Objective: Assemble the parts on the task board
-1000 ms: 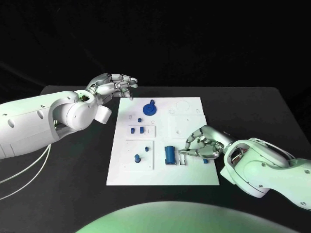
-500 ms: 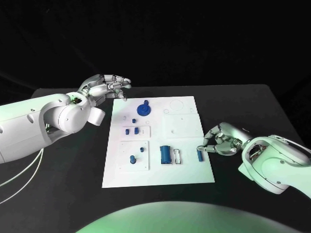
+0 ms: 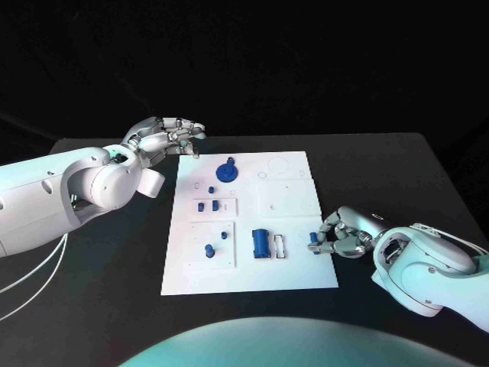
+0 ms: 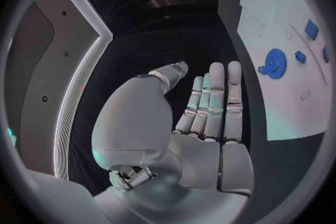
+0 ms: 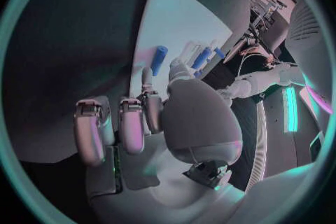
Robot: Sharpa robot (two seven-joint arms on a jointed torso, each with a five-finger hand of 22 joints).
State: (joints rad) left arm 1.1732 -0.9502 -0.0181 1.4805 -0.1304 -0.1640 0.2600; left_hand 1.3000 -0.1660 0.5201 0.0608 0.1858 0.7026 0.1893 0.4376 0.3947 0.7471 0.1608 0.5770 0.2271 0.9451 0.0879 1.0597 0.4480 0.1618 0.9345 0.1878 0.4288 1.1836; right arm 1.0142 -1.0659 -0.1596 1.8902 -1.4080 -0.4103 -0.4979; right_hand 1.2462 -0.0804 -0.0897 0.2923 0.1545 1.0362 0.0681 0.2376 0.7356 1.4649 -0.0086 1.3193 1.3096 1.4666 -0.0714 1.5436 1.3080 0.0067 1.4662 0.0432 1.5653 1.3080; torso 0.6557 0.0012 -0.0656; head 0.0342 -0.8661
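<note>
- While the white task board (image 3: 294,200) lies lengthwise in the middle of the black surface (image 3: 409,176), the right hand (image 3: 344,233) sits at its 4 o'clock edge, fingers curled inward; whether they grip anything I cannot tell.
- Just beside those fingers, on the board, lies a small blue peg (image 3: 314,245), close to the fingertips; contact cannot be made out from the head view.
- From the right wrist view, a blue cylinder (image 5: 159,59) lies on the board beyond the right hand's bent fingers (image 5: 133,126), apart from them.
- At the board's 6 o'clock part stands a larger blue block (image 3: 261,244) with a thin pale bar (image 3: 280,248) beside it.
- Toward 8 o'clock, a raised white square (image 3: 214,245) carries two small blue pieces (image 3: 209,249).
- Another white square (image 3: 214,206) near 9 o'clock holds two short blue pegs (image 3: 202,206).
- Near 11 o'clock a blue gear (image 3: 228,171) sits on the board.
- Off the board's 11 o'clock corner, the left hand (image 3: 170,136) hovers over the surface with fingers loosely curled; the left wrist view shows its fingers (image 4: 213,103) side by side, nearly straight, and nothing in the palm.
</note>
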